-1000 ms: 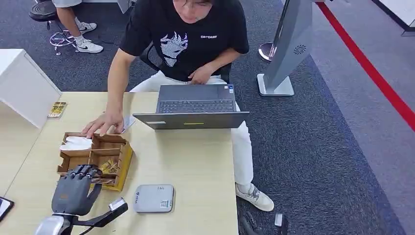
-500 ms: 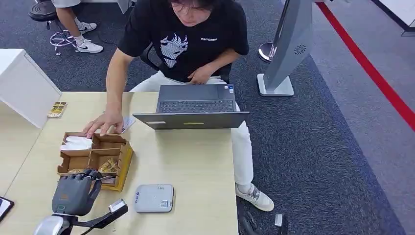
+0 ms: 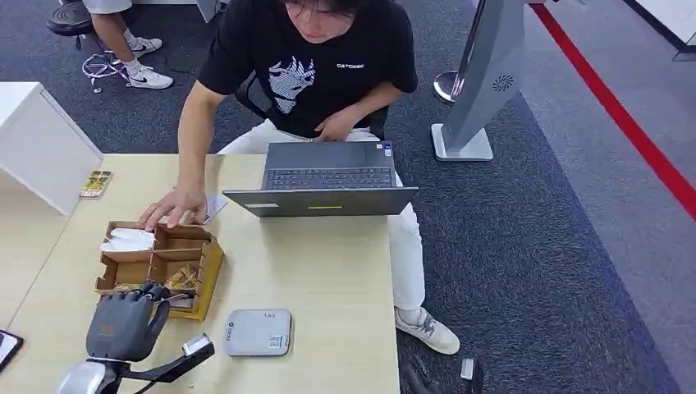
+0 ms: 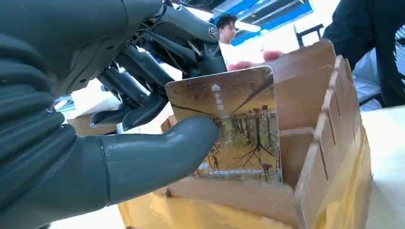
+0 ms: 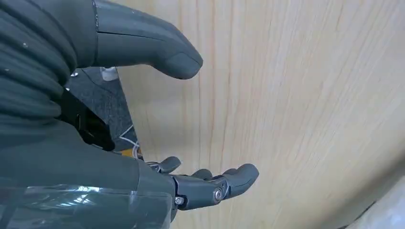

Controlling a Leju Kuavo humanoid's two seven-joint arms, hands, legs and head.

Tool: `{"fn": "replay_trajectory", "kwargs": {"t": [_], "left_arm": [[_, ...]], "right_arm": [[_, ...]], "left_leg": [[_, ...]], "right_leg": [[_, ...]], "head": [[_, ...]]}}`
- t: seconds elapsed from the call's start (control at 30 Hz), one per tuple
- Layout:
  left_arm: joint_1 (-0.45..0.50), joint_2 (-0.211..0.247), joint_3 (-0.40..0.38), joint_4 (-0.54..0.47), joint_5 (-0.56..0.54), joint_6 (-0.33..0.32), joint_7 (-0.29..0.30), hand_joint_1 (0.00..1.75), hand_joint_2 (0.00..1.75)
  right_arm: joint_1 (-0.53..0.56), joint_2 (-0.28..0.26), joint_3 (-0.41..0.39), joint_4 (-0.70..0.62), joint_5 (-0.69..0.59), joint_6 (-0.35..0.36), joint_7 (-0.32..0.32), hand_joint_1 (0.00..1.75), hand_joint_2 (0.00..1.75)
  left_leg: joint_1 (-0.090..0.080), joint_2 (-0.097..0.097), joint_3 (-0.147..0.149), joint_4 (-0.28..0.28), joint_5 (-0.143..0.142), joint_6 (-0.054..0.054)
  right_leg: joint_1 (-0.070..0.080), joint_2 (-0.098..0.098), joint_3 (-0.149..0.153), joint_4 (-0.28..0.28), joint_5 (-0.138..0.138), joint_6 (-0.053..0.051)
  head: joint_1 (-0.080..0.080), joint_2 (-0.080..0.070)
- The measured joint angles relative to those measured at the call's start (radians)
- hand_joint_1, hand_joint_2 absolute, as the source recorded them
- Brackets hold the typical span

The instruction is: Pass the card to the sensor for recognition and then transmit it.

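The left hand (image 3: pixel 123 327) pinches the card (image 4: pixel 229 125) between thumb and fingers (image 4: pixel 143 102), clamped on its lower part, with the card upright and its long axis running up out of the near compartment of the wooden organiser (image 3: pixel 156 264) at the left of the worktop (image 3: pixel 328 271). The card shows an autumn scene of bare trees in amber and brown with small white lettering near its top edge; it looks thin, stiff and glossy. The grey sensor (image 3: pixel 257 332) lies flat on the worktop just right of that hand, so the left hand is plainly the nearer one and the coming move is a short carry rightward. The right hand (image 5: pixel 143 119) hovers over bare wood, fingers apart, holding nothing. A person's hand (image 3: pixel 172 207) rests on the organiser's far rim, beside a laptop (image 3: pixel 324 185).
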Motion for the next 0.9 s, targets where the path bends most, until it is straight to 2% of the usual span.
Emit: {"fn": "replay_trajectory", "kwargs": {"t": [0.1,0.23,0.33,0.43,0.5,0.9], "left_arm": [[-0.005,0.002,0.000,-0.049,0.004,0.005,0.000,1.75,1.75],[-0.057,0.021,0.000,-0.165,0.005,-0.024,0.029,1.75,1.75],[-0.196,0.053,0.007,-0.215,0.053,-0.142,0.087,1.75,1.75],[-0.316,0.073,0.031,-0.219,0.060,-0.187,0.093,1.75,1.75],[-0.351,0.078,0.044,-0.219,0.056,-0.196,0.094,1.75,1.75],[-0.371,0.085,0.101,-0.178,0.041,-0.196,0.114,1.75,1.75]], "right_arm": [[0.000,0.000,0.000,0.000,-0.002,-0.008,0.000,0.00,1.75],[0.000,0.000,0.001,0.000,-0.007,-0.015,0.005,0.00,1.75],[-0.006,-0.001,0.017,0.003,0.011,-0.036,0.018,0.00,1.75],[-0.013,-0.001,0.034,0.012,0.022,-0.049,0.019,0.00,1.75],[-0.017,-0.001,0.045,0.017,0.022,-0.049,0.019,0.00,1.75],[-0.027,-0.002,0.072,0.029,0.018,-0.047,0.022,0.00,1.75]], "left_leg": [[0.000,0.000,0.000,0.000,0.000,0.000],[0.000,0.000,0.000,0.000,0.001,0.000],[0.001,-0.003,-0.001,0.000,0.003,-0.001],[0.002,-0.002,-0.001,0.000,0.003,-0.001],[0.002,-0.001,-0.001,0.000,0.003,-0.001],[0.002,-0.001,-0.001,0.000,0.003,-0.001]], "right_leg": [[0.000,0.000,0.000,0.000,0.000,0.000],[0.000,0.000,0.000,0.000,0.000,0.000],[0.002,-0.003,0.001,0.001,0.001,-0.001],[0.002,-0.002,0.001,0.002,0.002,-0.002],[0.002,-0.001,0.000,0.002,0.002,-0.002],[0.002,-0.001,-0.001,0.001,0.002,-0.002]], "head": [[0.000,0.000],[0.000,0.000],[0.000,0.000],[0.000,0.000],[0.000,0.000],[0.000,0.000]]}}
